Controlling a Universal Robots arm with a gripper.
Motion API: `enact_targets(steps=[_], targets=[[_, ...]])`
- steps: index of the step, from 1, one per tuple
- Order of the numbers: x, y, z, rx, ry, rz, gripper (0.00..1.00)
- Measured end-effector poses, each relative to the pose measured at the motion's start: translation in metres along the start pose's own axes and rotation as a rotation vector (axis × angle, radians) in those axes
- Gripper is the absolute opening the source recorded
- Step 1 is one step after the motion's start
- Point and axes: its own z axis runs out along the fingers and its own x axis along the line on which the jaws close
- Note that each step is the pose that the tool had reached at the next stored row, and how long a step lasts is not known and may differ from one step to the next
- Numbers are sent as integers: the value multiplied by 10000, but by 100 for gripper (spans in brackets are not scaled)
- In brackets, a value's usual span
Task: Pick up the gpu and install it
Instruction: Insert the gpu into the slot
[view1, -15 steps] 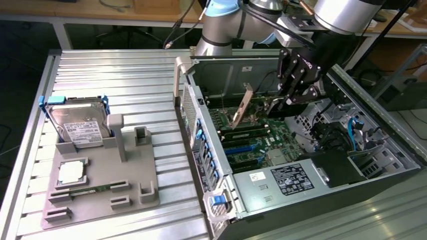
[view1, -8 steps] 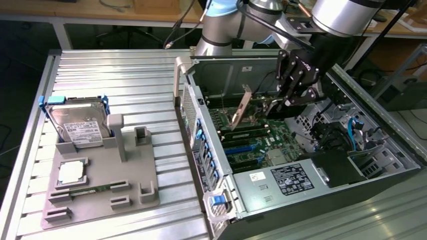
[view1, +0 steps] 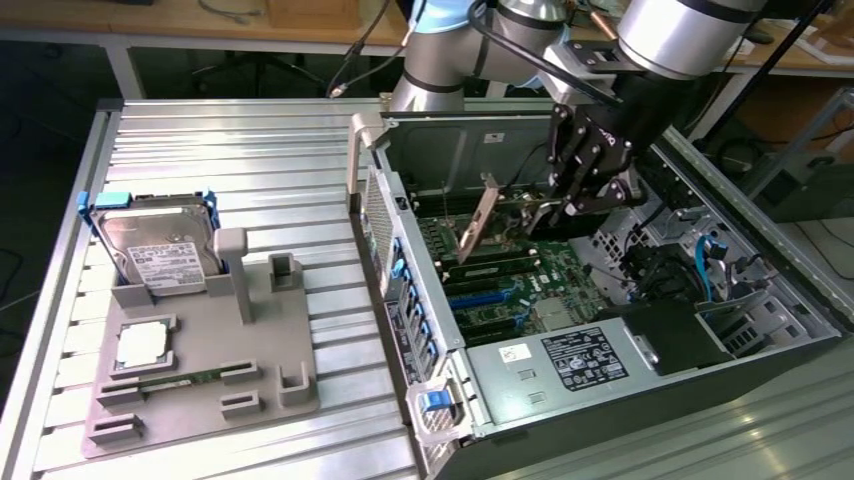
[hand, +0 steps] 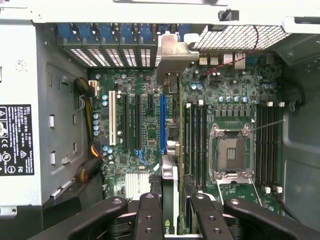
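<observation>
Hanging gpu (view1: 478, 222) between hand (view1: 558, 208) fingers

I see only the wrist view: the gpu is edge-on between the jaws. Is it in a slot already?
Observer: No. In the exterior view the gpu hangs tilted over the motherboard, held by the gripper.
Operator: What is outside the case?
Observer: A grey tray, at the exterior view's left.
Operator: What does it hold?
Observer: A hard drive standing, a CPU and a memory stick lying flat.
</observation>
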Motion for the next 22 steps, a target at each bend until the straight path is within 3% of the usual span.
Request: enact_targets(steps=[22], targets=[[6,70,129,0,1,0,27]])
